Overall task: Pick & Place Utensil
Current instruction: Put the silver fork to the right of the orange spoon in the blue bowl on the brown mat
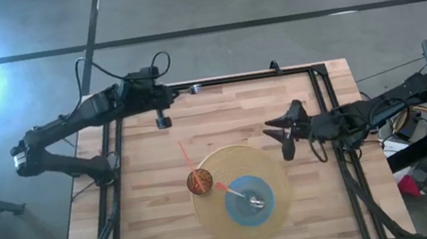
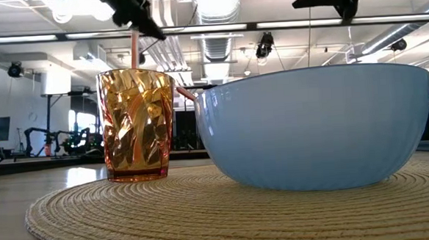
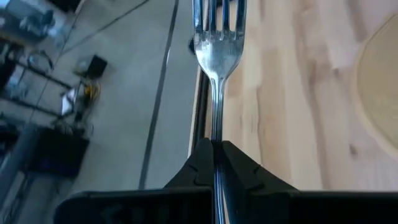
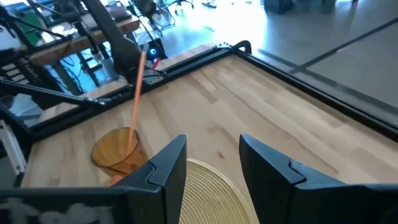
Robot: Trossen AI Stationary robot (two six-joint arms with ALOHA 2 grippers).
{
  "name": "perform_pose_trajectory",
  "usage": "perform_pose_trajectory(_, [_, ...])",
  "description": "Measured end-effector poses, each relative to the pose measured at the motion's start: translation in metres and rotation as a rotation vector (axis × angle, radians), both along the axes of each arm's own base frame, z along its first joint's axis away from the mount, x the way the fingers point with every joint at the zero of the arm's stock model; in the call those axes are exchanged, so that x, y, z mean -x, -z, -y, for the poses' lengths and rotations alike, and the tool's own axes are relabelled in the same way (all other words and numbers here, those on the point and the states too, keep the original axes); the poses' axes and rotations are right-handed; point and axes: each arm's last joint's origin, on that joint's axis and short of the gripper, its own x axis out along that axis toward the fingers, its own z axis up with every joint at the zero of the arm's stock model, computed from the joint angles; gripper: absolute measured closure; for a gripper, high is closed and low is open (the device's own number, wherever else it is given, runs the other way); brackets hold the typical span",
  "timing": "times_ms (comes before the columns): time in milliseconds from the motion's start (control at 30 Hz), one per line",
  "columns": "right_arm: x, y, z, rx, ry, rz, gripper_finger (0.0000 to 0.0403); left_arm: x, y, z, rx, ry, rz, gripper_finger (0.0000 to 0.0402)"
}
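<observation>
From above, the left gripper (image 1: 164, 110) hangs over the table's (image 1: 222, 118) far left edge, the fork (image 1: 195, 89) sticking out beside it. The left wrist view shows its fingers (image 3: 205, 165) pinching the fork's handle. The right wrist view shows the right gripper (image 4: 211, 162) spread, holding nothing.

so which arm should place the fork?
Left. Its hand is shut on the fork at the table's far edge. The right hand is open and holds nothing, hovering beside the placemat.
</observation>
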Motion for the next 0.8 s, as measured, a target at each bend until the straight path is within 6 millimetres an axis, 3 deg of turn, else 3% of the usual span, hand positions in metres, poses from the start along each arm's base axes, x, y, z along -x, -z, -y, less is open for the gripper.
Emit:
perform_pose_trajectory(433, [0.002, -0.004, 0.02, -0.048, -0.016, -0.048, 0.0256, -0.069, -0.005, 0.042, -0.111, 0.196, -0.097, 0.0397])
perform_pose_trajectory(800, [0.007, -0.054, 0.03, -0.109, 0.016, -0.045, 0.0252, -0.112, 0.003, 0.084, -0.198, 0.382, -0.152, 0.0396])
